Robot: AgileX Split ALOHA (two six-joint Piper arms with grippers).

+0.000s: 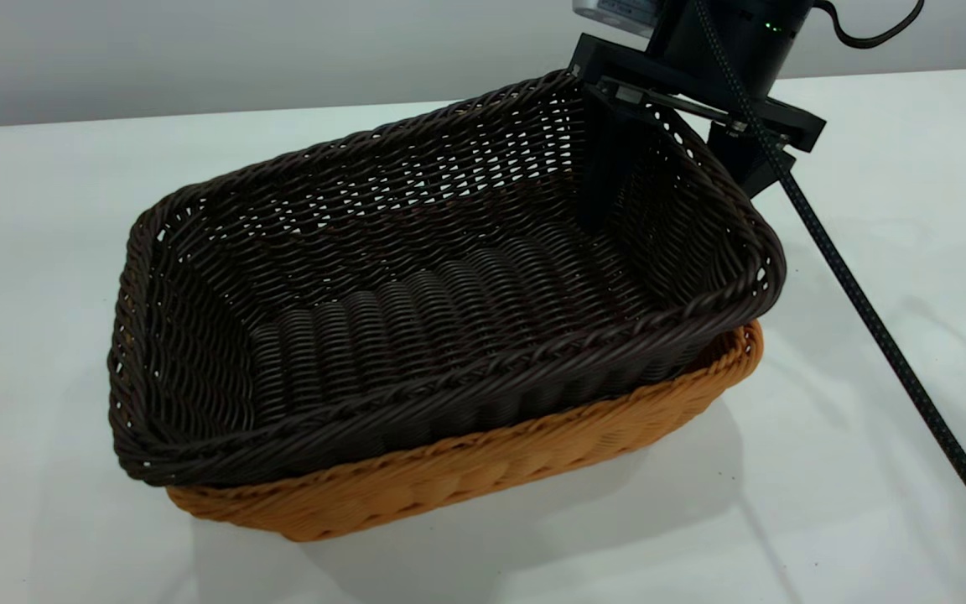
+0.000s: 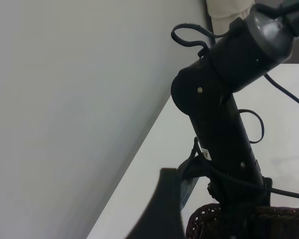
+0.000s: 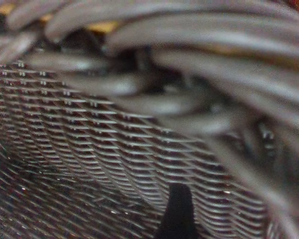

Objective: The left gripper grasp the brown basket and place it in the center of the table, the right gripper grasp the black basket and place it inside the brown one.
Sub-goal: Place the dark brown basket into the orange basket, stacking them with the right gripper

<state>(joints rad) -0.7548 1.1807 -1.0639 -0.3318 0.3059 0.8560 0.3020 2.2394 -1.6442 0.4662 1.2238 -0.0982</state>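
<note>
The black basket (image 1: 441, 294) sits nested in the brown basket (image 1: 483, 470) near the middle of the table (image 1: 869, 419), but not squarely: its right end rides high and overhangs the brown rim, so it looks tilted rather than fully seated. The right gripper (image 1: 667, 155) straddles the far-right wall of the black basket, 1 finger inside and 1 outside, open wide around the wicker.

The main risk, as I judge it, is at release. With the fingers parted while the basket is cocked, it may settle unevenly or stay perched on the brown rim. A finger tip snagging the open weave on the way up could lift or drag both baskets.

Open tabletop lies on every side of the pair, with the widest room to the right. The left gripper (image 2: 164, 209) hangs well off to the side, near the wall; its opening cannot be told.
</note>
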